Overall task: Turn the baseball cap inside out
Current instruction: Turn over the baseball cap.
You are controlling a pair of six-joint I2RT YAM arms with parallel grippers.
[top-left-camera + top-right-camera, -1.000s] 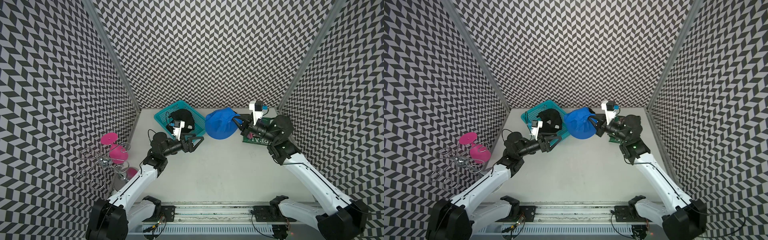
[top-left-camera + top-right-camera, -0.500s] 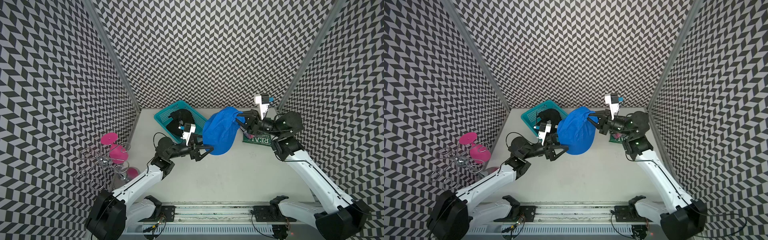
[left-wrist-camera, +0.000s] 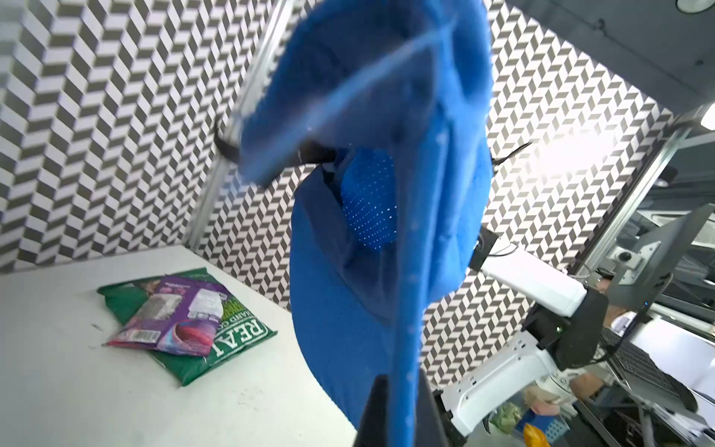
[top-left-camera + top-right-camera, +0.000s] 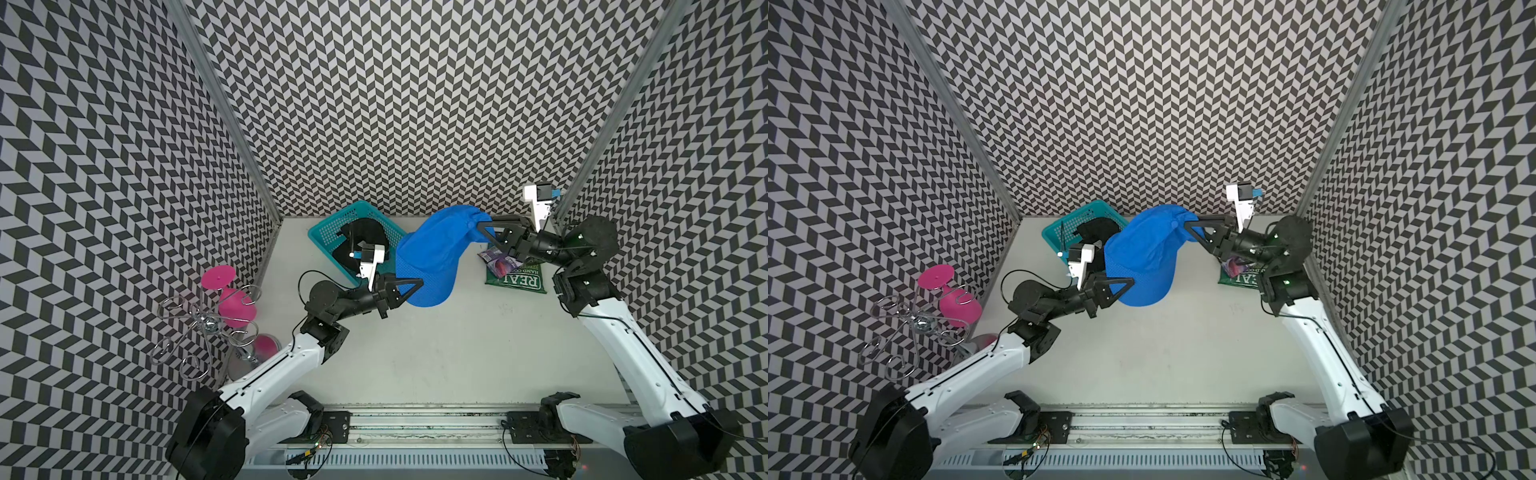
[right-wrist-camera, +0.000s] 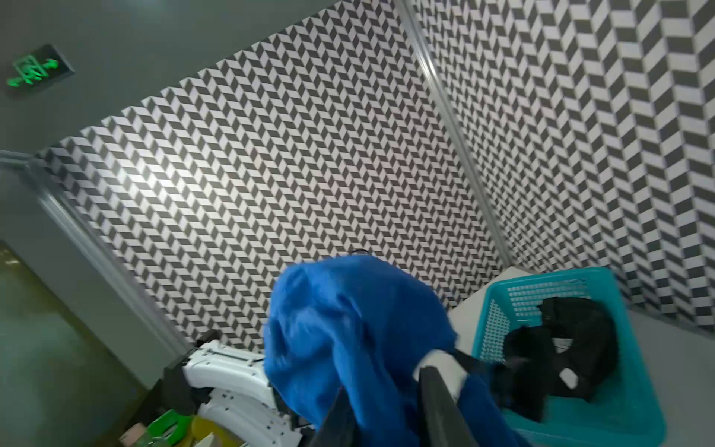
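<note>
Blue baseball cap (image 4: 432, 253) aloft, left gripper (image 4: 417, 286) pinching its lower edge, right gripper (image 4: 482, 228) amid crown fabric, hold unclear

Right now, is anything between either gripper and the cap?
Nothing visible. The left gripper is shut on the edge of the cap, and the cap's fabric lies between the jaws of the right gripper, though I cannot tell whether they grip it.

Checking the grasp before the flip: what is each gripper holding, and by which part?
Left gripper is shut on the blue cap at its lower edge. Right gripper has bunched crown fabric between its jaws; whether it grips cannot be told.
</note>
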